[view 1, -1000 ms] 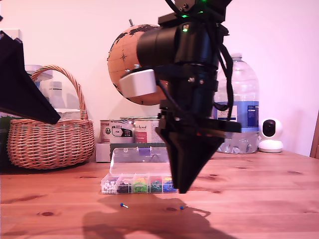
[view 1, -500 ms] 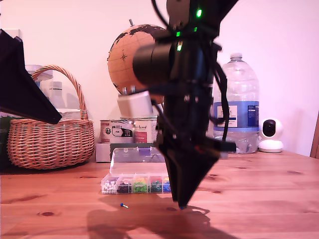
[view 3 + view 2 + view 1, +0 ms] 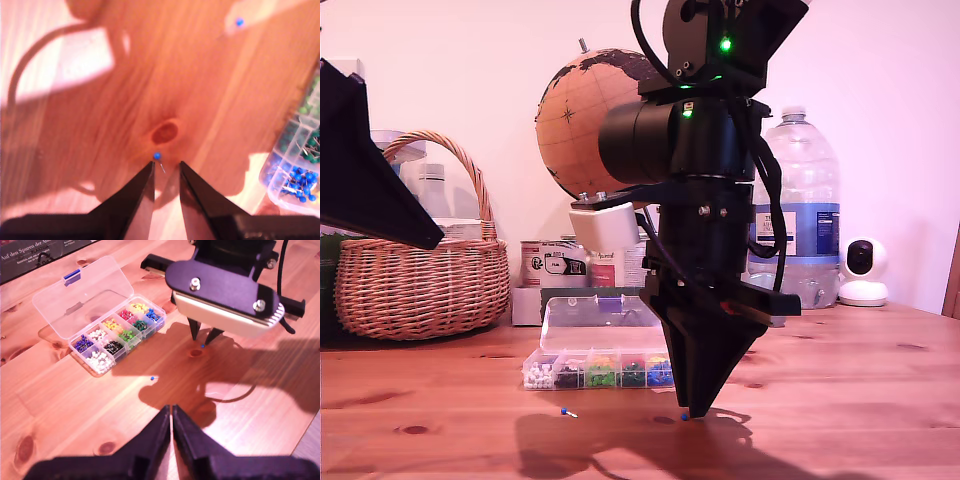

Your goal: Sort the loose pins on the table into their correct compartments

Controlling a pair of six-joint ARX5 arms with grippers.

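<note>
Descent is the change: a second ago my second gripper [image 3: 686,412] hung above the table [image 3: 840,380], and now its tips sit right at the wood, straddling a blue pin [image 3: 157,156] beside a dark knot [image 3: 164,133]. Its jaws stand slightly parted with the pin's shaft between them and the ball head just past the tips, so nothing is gripped yet. My first gripper [image 3: 171,412] hovers well back and higher, jaws pressed together and empty. A second blue pin [image 3: 564,411] lies untouched toward the exterior view's left, in front of the clear box [image 3: 595,370], whose lid is open. I judge the pick is about to happen: closing should pinch the pin, and the blue compartment [image 3: 299,180] is near.
</note>
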